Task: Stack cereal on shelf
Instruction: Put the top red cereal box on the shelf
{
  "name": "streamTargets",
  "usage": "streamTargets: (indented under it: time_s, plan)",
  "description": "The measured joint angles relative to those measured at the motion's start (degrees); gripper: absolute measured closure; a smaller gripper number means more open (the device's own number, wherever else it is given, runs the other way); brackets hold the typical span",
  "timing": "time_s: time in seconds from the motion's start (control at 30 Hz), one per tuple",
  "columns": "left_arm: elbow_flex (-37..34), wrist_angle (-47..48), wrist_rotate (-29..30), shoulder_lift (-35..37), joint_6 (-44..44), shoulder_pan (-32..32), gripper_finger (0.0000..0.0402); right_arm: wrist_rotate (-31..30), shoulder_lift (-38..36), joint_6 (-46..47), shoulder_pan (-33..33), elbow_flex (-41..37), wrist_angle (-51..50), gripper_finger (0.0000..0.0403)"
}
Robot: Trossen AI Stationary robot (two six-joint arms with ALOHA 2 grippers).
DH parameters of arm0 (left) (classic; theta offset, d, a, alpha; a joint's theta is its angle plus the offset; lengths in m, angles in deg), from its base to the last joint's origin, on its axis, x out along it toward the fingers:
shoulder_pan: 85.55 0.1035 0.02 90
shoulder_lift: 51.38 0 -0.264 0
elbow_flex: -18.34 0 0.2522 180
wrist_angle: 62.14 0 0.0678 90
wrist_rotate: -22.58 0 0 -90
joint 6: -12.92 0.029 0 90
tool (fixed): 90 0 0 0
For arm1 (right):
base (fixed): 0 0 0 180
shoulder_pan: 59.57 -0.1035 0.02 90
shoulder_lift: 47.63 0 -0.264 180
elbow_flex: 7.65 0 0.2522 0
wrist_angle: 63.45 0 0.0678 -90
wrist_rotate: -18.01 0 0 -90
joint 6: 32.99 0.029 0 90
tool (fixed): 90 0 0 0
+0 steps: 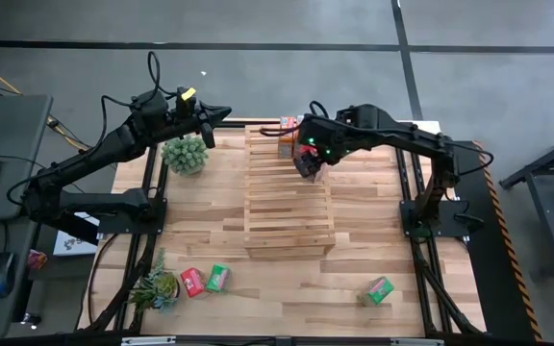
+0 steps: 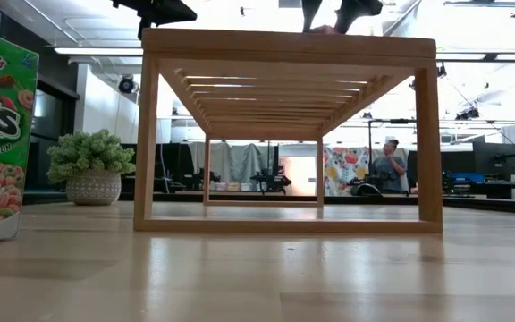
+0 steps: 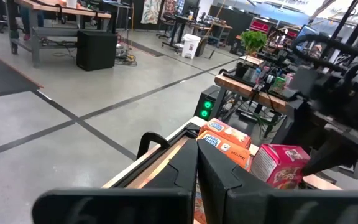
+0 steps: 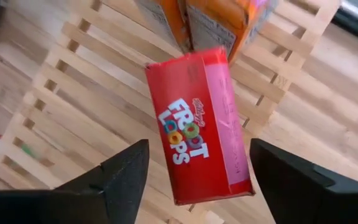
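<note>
Since the red Froot Loops box stands released on the slatted rack beside the orange boxes, it could be toppled if clipped by the spread right gripper; the left gripper is clenched empty.

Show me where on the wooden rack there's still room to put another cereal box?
The near half of the rack is bare slats, from the red box under the open right gripper down to the front edge. The far end is crowded: two orange boxes sit there, with the red one right beside them.
</note>
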Motion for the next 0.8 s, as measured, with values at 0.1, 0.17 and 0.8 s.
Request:
streamTargets:
  time_s: [0.1, 0.17, 0.8]
  plan:
    - [0.0, 0.0, 0.0, 0.0, 0.0, 0.0, 0.0398, -2.6, 0.0, -1.6, 0.0, 1.9, 0.0, 0.0130]
    - [0.0, 0.0, 0.0, 0.0, 0.0, 0.0, 0.0398, -4.0, 0.0, -3.2, 0.0, 3.6, 0.0, 0.0130]
    - [0.0, 0.2, 0.2, 0.0, 0.0, 0.0, 0.0398, -12.7, -5.5, -18.5, 3.1, 2.2, -1.6, 0.0388]
